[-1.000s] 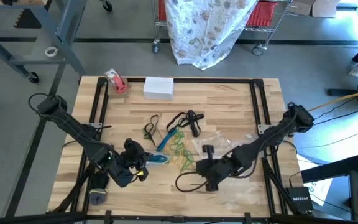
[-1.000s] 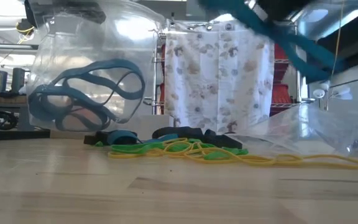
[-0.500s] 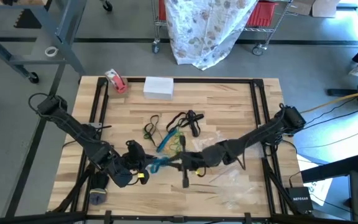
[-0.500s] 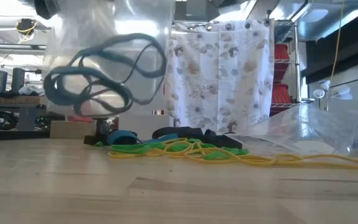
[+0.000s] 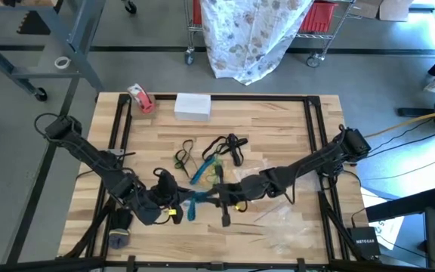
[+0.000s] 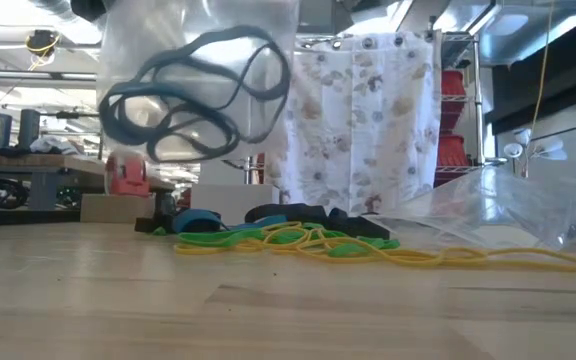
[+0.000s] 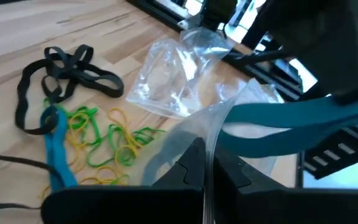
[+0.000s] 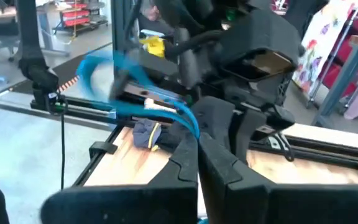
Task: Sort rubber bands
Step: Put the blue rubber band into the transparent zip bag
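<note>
Two grippers meet high above the table, about 6 o'clock of the loose pile. Left gripper (image 5: 174,205) is pinched shut on the rim of a clear plastic bag (image 6: 203,90) (thin film edge runs straight between its fingers (image 7: 188,169) in the left wrist view). Right gripper (image 5: 216,199) is clenched on a blue rubber band (image 5: 195,201), fingers (image 8: 185,155) tight together with the band coming out between them. Band's long axis runs roughly 12 to 6 o'clock in the high view, hanging slack from the right gripper beside the left gripper and the bag mouth. In the low view the bag hangs off the table with several dark blue bands (image 6: 193,95) looped inside it.

Rest of the rubber bands (image 5: 211,168) lie loose at table centre, 12 o'clock of the grippers: black loops (image 7: 64,78) at the far side, green and yellow ones (image 7: 107,144) tangled nearer, one blue band (image 7: 56,146) lying along the pile. Second clear bag (image 7: 169,78) lies flat at 3 o'clock of the pile. Red-and-white tape roll (image 5: 140,98) and a white box (image 5: 192,106) sit at the far edge, around 11 o'clock, well apart from the pile.
</note>
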Tool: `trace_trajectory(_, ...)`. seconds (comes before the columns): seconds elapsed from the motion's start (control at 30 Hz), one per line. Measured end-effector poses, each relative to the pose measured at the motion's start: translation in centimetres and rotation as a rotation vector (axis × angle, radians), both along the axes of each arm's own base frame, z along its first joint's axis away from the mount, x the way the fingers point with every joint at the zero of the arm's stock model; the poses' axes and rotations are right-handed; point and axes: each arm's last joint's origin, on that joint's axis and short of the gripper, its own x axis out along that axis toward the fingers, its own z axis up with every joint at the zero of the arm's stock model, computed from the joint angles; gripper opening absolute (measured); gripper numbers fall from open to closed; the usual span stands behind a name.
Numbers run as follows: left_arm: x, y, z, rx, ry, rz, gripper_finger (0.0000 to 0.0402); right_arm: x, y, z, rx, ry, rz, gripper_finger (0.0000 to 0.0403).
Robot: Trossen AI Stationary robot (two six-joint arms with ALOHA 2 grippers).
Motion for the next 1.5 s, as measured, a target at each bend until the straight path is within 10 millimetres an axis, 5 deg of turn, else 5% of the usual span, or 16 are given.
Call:
trace_trajectory(0.2, 0.2, 0.1, 0.1, 0.004, -0.008, 0.002, 0.0, -0.2, -0.3, -1.0, 0.006, 0.097, -0.102, 0.001)
trace_trajectory(0.33, 0.1, 0.1, 0.1, 0.007, -0.003, -0.001, 0.0, -0.5, -0.5, -1.3, 0.045, 0.159, -0.129, 0.0061)
trace_trajectory(0.67, 0.0, 0.2, -0.2, 0.01, 0.018, 0.006, 0.0, -4.3, -0.4, 2.2, -0.013, 0.362, -0.102, 0.0185)
trace_trajectory(1.0, 0.1, 1.0, -0.9, -0.112, 0.105, 0.012, 0.0, -3.5, 0.5, -0.8, -0.078, 0.469, -0.067, 0.0178)
trace_trajectory(1.27, 1.0, 2.5, -1.0, -0.127, 0.1, 0.079, 0.0, -0.3, 2.4, -2.9, -0.264, 0.24, -0.066, 0.0168)
trace_trajectory(1.5, 1.1, 2.7, -1.1, -0.114, 0.106, 0.082, 0.0, 1.9, 2.9, -6.0, -0.595, 0.13, -0.172, 0.0167)
